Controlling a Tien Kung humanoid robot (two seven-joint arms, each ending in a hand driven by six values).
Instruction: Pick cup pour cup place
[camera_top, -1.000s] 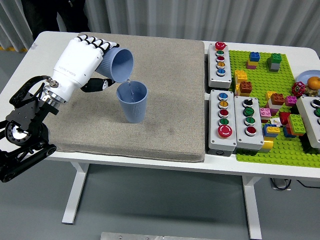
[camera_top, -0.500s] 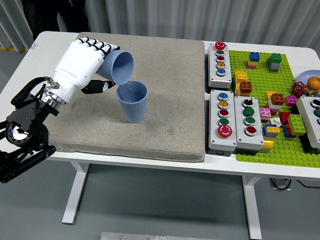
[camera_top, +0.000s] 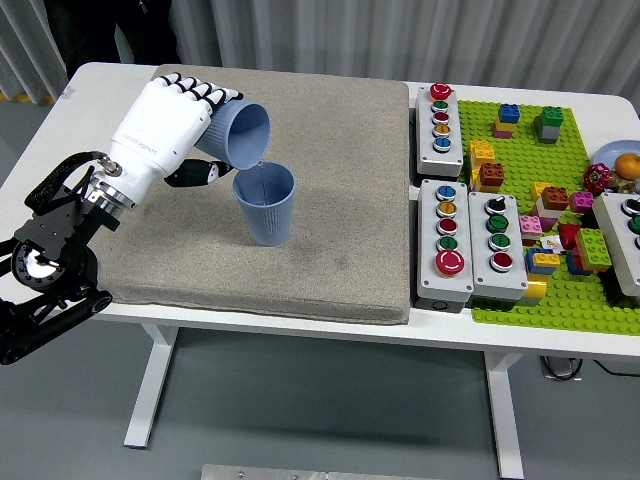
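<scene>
Blue ribbed plastic cup (camera_top: 240, 134), clamped in the left hand's (camera_top: 160, 125) fingers, needed steady tilt, lip above the standing blue cup (camera_top: 265, 205).

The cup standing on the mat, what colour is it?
The standing cup is light blue with fine ribbing, seen in the head view.

From my seat, the mat (camera_top: 330, 190) covers the table's (camera_top: 100, 80) left part. On it stands a cup (camera_top: 266, 205); my left hand (camera_top: 165, 125) tilts another cup (camera_top: 240, 133) just above-left. Button boxes (camera_top: 458, 195) and the brick plate (camera_top: 555, 200) lie right.
</scene>
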